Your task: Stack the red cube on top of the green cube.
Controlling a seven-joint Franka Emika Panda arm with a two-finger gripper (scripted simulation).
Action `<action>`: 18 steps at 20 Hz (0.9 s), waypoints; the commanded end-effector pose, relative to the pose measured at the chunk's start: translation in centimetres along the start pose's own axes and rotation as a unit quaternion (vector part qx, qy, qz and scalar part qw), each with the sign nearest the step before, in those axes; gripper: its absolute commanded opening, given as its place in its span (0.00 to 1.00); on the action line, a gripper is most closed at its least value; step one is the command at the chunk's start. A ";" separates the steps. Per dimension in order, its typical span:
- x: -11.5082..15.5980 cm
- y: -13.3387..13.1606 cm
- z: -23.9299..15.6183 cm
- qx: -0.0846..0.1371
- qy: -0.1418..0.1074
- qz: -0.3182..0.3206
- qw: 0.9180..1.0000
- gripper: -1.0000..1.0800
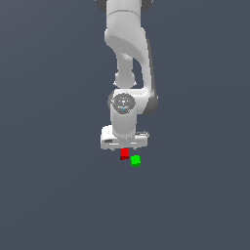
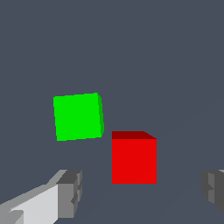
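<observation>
the hand (image 2: pixel 140 188) hangs low over the tabletop (image 1: pixel 49 195), pointing straight down, its two fingers (image 2: pixel 70 192) spread wide apart with nothing between them touching. in the wrist view the red cube (image 2: pixel 134 159) sits in the gap between the fingers, lower centre of the frame, clear space on both sides of it, so the hand looks lined up on it but not closed. in the exterior view the same red cube (image 1: pixel 124 154) shows just under the white body of the hand (image 1: pixel 124 149), at the centre of the frame, partly tucked beneath it.

the green cube (image 1: pixel 135 160) lies just beside the red one, a little lower and towards the exterior view's right; whether they touch is hard to tell. in the wrist view the green cube (image 2: pixel 78 116) is up and left of the red, turned slightly out of square with it.

my guess is the grasp comes next: close on red, lift, then a short sidestep over green.
</observation>
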State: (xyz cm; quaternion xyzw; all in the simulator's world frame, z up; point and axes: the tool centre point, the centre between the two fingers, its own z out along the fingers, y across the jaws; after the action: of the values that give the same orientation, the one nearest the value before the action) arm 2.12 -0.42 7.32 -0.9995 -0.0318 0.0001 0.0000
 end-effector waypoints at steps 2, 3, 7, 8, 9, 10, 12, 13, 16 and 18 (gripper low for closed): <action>0.2 0.0 0.5 0.000 0.000 -0.002 1.000 0.96; 0.2 0.0 0.6 0.000 0.000 -0.002 1.000 0.96; 0.2 0.0 0.3 0.000 0.000 -0.002 1.000 0.96; 0.2 0.0 0.4 0.000 0.000 -0.002 1.000 0.96; 0.2 0.0 0.4 0.000 0.000 -0.002 1.000 0.96; 0.2 0.0 0.6 0.000 0.000 -0.002 1.000 0.96; 0.2 0.0 1.0 0.000 0.000 -0.002 1.000 0.96; 0.2 0.0 1.3 0.000 0.000 -0.002 1.000 0.96; 0.1 0.0 2.6 0.000 0.000 -0.002 1.000 0.96; 0.1 0.0 3.7 0.000 0.000 -0.002 1.000 0.96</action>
State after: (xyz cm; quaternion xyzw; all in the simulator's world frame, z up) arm 2.28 -0.42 4.45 -0.9994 -0.0334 -0.0002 0.0000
